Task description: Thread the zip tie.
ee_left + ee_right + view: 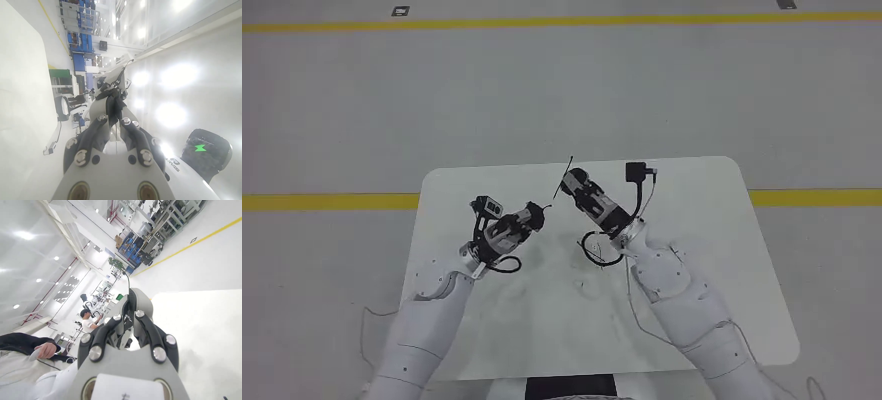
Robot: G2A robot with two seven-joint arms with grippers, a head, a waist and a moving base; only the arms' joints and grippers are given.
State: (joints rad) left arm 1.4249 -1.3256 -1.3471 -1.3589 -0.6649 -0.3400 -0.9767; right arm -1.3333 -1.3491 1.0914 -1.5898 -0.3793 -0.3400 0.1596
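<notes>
**Top view.** Both arms are over the white table [702, 230], with their wrists angled toward each other near its far middle. The left gripper [539, 210] and the right gripper [567, 184] sit just beside one another, tips a clear gap apart. The zip tie [564, 175] reads as a thin dark strip slanting out past the right gripper's tip. How far either set of fingers is closed cannot be read from this height.

**Right wrist view.** This view supplies what the top view lacks. The right fingers [145, 306] are fully together, with the black strap pinched between their pads. The strap runs on past the fingertips in a slight curve. It ends in a small head that is free in the air, clear of the table.

**Left wrist view.** The left fingers [98, 108] are closed, dark pads pressed against each other. The right gripper lies directly beyond their tips, with a clear gap between the two. The zip tie's free end rises past the right gripper, well beyond the left pads. A thin dark strand runs through the gap behind the left pads toward the palm. I cannot tell whether this strand is the tie's other end, or whether the left pads grip it.
</notes>
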